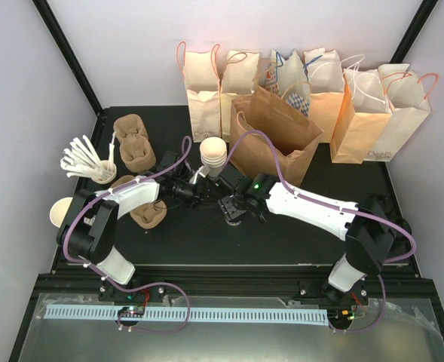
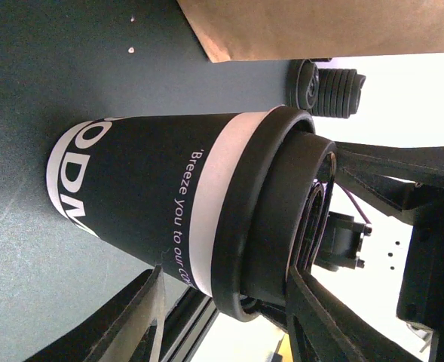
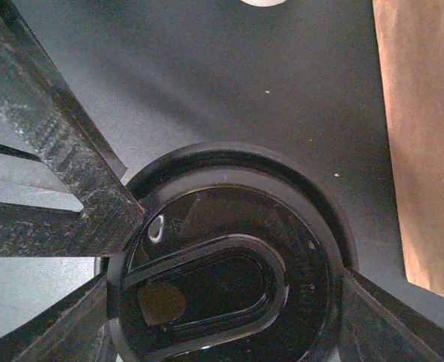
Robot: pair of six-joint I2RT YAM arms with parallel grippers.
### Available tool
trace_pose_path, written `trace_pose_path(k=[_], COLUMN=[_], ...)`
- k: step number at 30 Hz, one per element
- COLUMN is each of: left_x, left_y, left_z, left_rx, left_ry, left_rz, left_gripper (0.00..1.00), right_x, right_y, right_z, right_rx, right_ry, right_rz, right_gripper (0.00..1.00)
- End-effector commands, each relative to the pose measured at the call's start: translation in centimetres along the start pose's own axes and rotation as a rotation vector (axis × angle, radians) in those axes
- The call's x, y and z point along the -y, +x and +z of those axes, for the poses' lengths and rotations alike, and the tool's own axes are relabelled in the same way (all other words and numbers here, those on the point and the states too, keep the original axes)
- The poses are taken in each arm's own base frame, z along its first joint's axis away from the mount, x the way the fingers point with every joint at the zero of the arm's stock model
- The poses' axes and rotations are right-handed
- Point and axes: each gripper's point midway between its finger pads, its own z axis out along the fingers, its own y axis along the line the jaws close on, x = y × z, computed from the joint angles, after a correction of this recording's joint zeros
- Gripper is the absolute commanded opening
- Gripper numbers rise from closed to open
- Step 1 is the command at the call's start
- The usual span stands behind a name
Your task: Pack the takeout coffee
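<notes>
The takeout coffee (image 2: pixel 146 188) stands on the black tabletop. It is a cup with a black printed wrap, white lettering, a white band and a round black lid (image 3: pixel 229 279). My right gripper (image 3: pixel 237 253) comes down on it from above, a finger (image 3: pixel 93 204) pressed on each side of the lid's rim. My left gripper (image 2: pixel 225 275) is side-on to the cup, jaws apart, fingers (image 2: pixel 131 320) short of it. In the top view both grippers (image 1: pixel 231 207) meet at mid-table and cover the cup.
An open brown paper bag (image 1: pixel 274 143) stands just behind the grippers, with a row of paler bags (image 1: pixel 312 83) along the back. A stack of white cups (image 1: pixel 212 154), pulp cup carriers (image 1: pixel 135 143), a holder of white cutlery (image 1: pixel 93 162) and a black lid stack (image 2: pixel 327 87) are nearby.
</notes>
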Motion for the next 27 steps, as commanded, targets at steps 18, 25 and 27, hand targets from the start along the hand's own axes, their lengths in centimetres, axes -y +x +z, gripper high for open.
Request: trace_pose_path(k=[18, 25, 27], left_x=[1.8, 2.1, 2.2], left_y=[-1.1, -1.4, -1.5], left_z=[-1.0, -1.1, -1.1], left_rx=[0.052, 0.047, 0.046], left_ry=[-0.039, -0.044, -0.046], left_rz=[0.068, 0.071, 0.073], left_gripper=[0.54, 0.54, 0.54], right_x=[0.2, 0.4, 0.3], right_y=[0.7, -0.5, -0.9], right_z=[-0.7, -1.8, -2.1], right_rx=[-0.109, -0.069, -0.061], right_ry=[0.067, 0.076, 0.071], right_rz=[0.01, 0.019, 0.023], right_gripper=[0.84, 0.93, 0.96])
